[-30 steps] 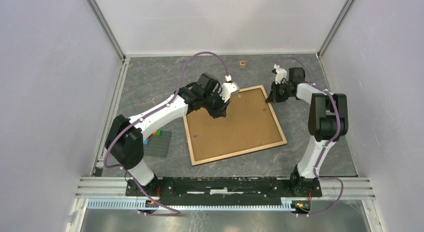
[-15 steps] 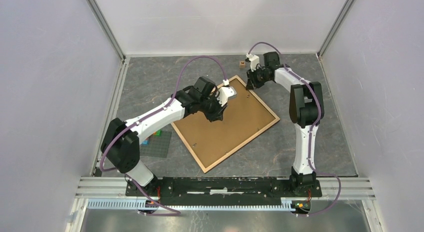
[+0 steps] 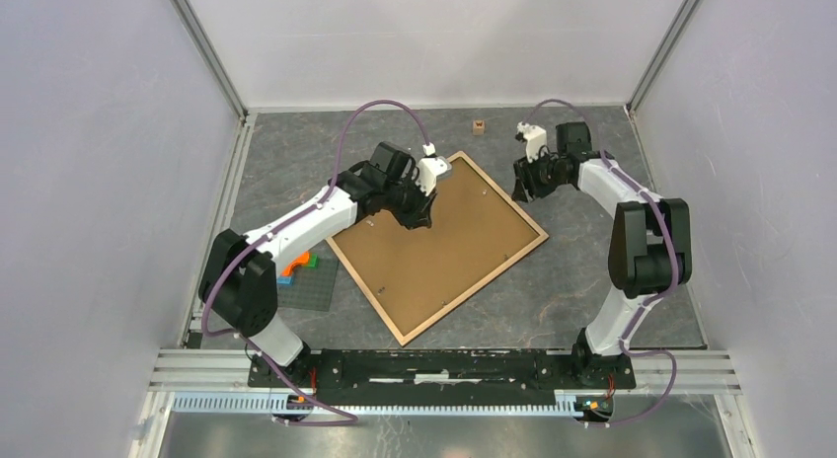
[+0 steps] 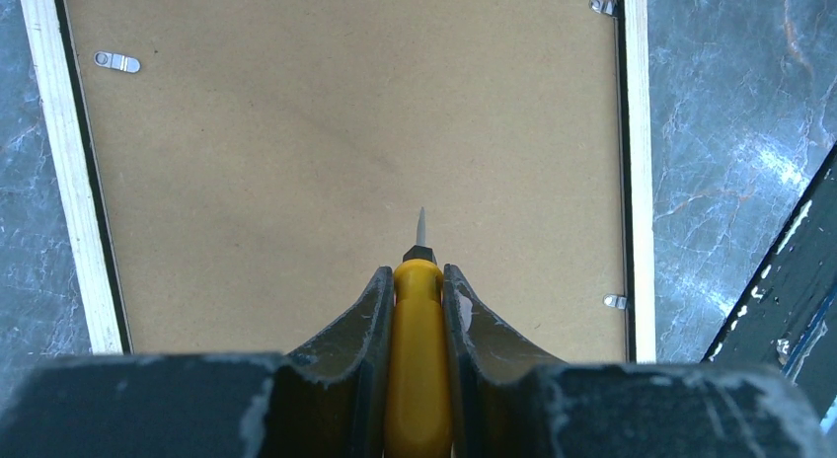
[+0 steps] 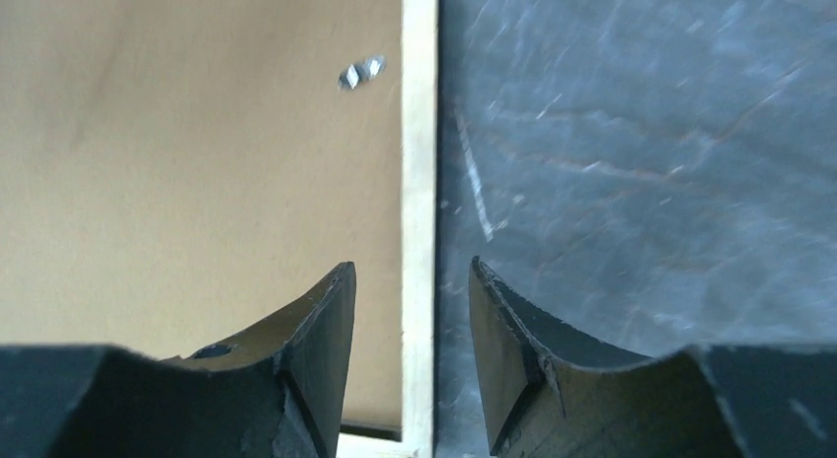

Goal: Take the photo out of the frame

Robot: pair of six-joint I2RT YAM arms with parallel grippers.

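Robot lab cell, plain pale walls (image 3: 89,182), aluminium rails (image 3: 212,58), grey marbled tabletop (image 3: 296,147)

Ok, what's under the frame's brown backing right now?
The frame lies back up: only brown backing and metal clips show. Anything beneath, the photo included, is covered. The left gripper holds a yellow-handled tool over it.

Even bright light, soft shadows, right-wrist view blurred
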